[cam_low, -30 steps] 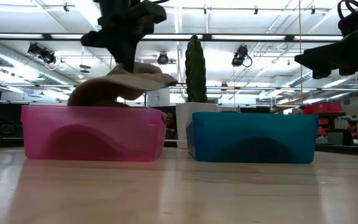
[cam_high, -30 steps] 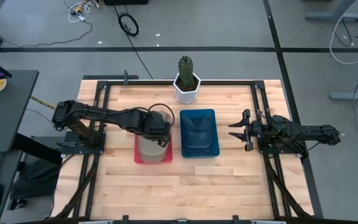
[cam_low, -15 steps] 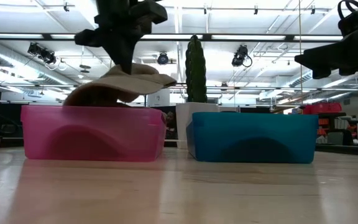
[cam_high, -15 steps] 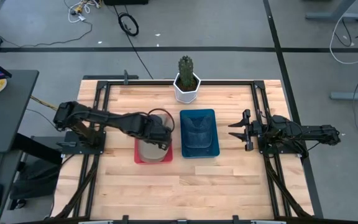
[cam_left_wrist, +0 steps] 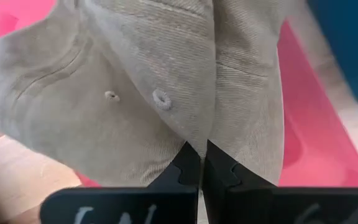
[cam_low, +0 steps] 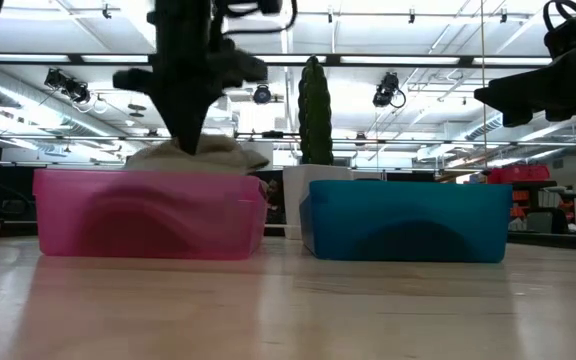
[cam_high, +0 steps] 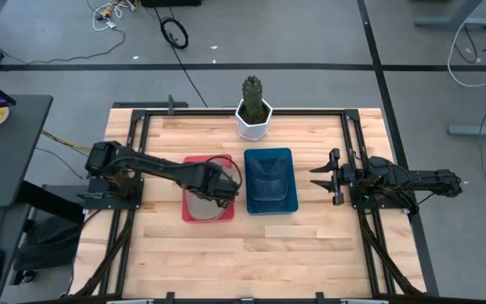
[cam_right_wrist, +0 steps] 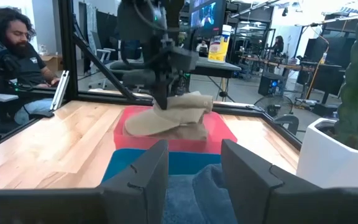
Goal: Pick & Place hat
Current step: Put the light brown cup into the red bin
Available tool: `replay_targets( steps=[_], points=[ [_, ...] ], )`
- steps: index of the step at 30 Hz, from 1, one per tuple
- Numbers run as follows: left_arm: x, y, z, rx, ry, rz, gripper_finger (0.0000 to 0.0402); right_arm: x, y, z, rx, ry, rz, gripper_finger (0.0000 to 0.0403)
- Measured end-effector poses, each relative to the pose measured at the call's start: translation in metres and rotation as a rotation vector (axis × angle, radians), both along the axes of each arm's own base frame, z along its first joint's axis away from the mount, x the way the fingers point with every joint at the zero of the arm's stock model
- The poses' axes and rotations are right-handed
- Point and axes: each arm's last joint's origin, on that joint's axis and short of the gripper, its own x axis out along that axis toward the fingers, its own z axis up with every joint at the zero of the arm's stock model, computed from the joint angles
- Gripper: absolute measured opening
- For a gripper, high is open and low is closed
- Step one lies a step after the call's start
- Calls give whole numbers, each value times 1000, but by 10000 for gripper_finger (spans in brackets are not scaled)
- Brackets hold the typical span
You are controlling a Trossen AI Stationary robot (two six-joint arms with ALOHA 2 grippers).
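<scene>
A tan corduroy hat [cam_left_wrist: 148, 87] hangs from my left gripper [cam_left_wrist: 201, 167], which is shut on it over the pink bin [cam_high: 194, 160]. In the low view the left gripper [cam_low: 190, 140] points down at the hat [cam_low: 208, 155], whose top shows just above the pink bin's rim [cam_low: 148, 178]. From above, the hat [cam_high: 199, 203] fills the bin's near part beside the gripper [cam_high: 220, 187]. My right gripper [cam_high: 327, 177] waits open at the table's right side, touching nothing. A blue hat [cam_high: 270, 181] lies in the blue bin [cam_high: 250, 156]. My left gripper pinches a raised fold of the hat's crown [cam_left_wrist: 194, 134] between its two fingers, close to the eyelets [cam_left_wrist: 161, 98]. The fingers [cam_low: 183, 120] come from above, pointing down. The hat hangs below them, its lower part down inside the pink bin [cam_left_wrist: 303, 130].
A cactus in a white pot [cam_high: 253, 114] stands at the far edge behind the bins. The blue bin [cam_low: 403, 220] sits just right of the pink one. Bare wood [cam_high: 251, 253] lies near the front edge. A seated person [cam_right_wrist: 11, 56] shows beyond the table.
My left gripper has moved down and slightly toward the near edge, staying shut on the hat. The hat has sunk from well above the pink bin's rim down into the bin, and its crown no longer sticks out to the right.
</scene>
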Motion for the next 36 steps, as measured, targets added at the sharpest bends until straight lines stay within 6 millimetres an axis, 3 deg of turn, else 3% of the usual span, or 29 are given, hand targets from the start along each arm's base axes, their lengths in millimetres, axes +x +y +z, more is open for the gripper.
replay_targets(
  steps=[11, 17, 29, 36],
  points=[
    [24, 16, -43, -30, 96, -33, 2, 0, 0, 0, 0, -1, 0, 153],
    [29, 18, -57, -45, 120, -41, 2, 0, 0, 0, 0, -1, -1, 153],
    [29, 15, -56, -67, 116, -85, 4, 0, 0, 0, 0, -2, -1, 153],
    [31, 14, -45, -96, 117, -146, 38, 0, 0, 0, 0, 0, 0, 153]
  ],
)
